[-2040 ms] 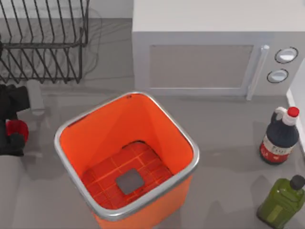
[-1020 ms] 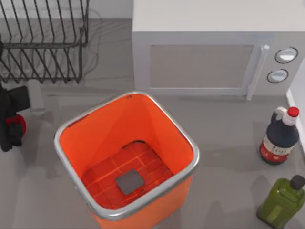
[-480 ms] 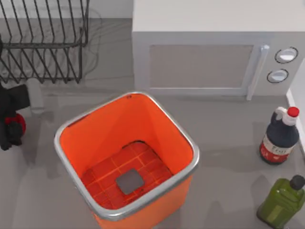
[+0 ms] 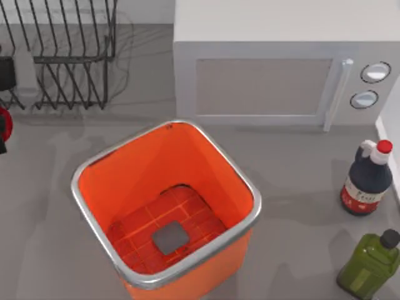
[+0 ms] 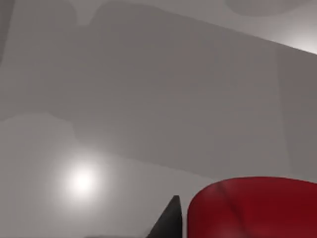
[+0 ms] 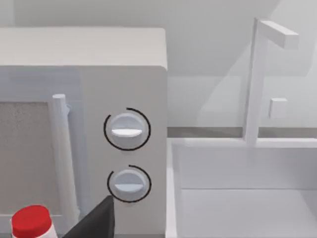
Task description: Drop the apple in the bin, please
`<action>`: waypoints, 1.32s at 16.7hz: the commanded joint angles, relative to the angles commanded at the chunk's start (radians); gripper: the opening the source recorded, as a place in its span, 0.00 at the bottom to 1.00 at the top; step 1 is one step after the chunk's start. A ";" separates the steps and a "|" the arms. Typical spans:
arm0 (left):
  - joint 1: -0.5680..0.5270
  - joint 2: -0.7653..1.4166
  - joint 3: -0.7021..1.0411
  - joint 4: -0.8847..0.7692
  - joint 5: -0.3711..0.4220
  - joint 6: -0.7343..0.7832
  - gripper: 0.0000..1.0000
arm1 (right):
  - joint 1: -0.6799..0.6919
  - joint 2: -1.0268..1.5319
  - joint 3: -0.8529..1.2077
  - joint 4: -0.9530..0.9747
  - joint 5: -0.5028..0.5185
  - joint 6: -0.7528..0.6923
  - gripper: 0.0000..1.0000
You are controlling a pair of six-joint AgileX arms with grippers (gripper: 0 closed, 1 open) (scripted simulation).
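Top view puts the apple [image 4: 3, 125] at the far left edge of the counter [image 4: 300, 187], just a red sliver beside the dark bulk of the left pincer [image 4: 2, 134], well apart from the bin [image 4: 165, 206], which stands open in the middle with its silver rim and gridded floor showing. From the left wrist camera the apple [image 5: 255, 208] sits close against a dark fingertip [image 5: 168, 220], so I judge the pincer is closed on it, carried above the grey surface (though the second finger is out of sight). To do this well, the arm should travel right at a height that passes over the rim, stop above the grey square, and only then let go. The right arm is parked near the microwave [image 4: 281, 62]; whether its pincer is open I cannot tell.
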 joint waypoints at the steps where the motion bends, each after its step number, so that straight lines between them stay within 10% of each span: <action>1: -0.001 -0.015 0.038 -0.047 0.000 -0.001 0.00 | 0.000 0.000 0.000 0.000 0.000 0.000 1.00; 12: -0.067 -0.062 0.099 -0.123 -0.016 -0.042 0.00 | 0.000 0.000 0.000 0.000 0.000 0.000 1.00; 22: -0.744 -0.179 -0.051 -0.096 -0.132 -0.377 0.00 | 0.000 0.000 0.000 0.000 0.000 0.000 1.00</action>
